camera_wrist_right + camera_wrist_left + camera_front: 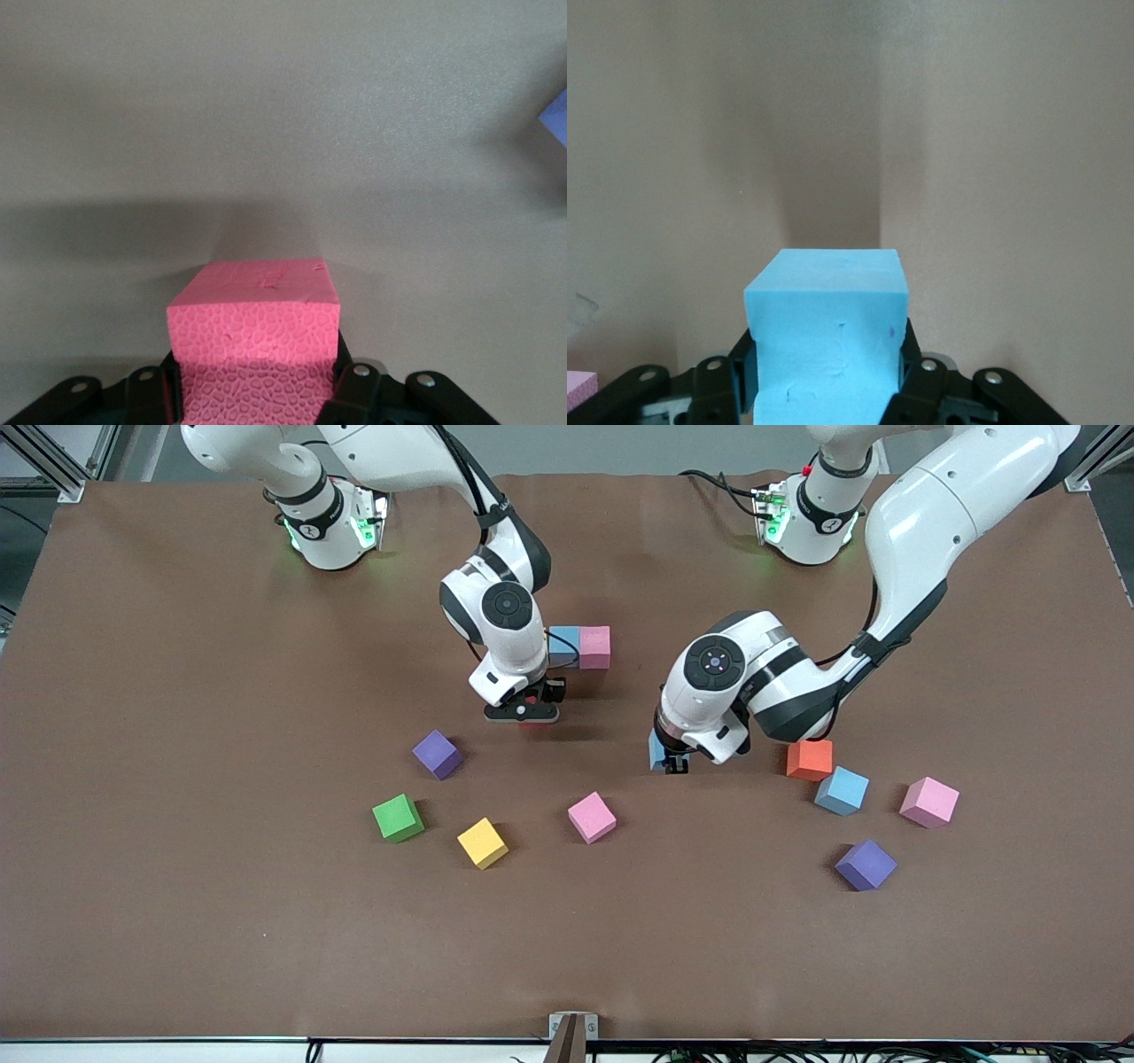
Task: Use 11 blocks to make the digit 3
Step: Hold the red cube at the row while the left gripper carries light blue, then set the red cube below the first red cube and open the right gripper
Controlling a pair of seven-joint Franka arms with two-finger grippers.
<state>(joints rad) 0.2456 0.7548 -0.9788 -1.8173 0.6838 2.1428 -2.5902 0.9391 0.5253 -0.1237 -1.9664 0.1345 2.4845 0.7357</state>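
Left gripper (828, 381) clamps a light blue block (828, 341); right gripper (257, 385) clamps a red block (255, 341), both over mid-table near the blue-pink pair (580, 646). A skewed release could nudge that pair apart.

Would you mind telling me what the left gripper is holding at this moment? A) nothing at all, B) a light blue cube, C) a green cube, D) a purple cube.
B: in the left wrist view the left gripper is shut on a light blue cube, which also shows beneath that gripper in the front view.
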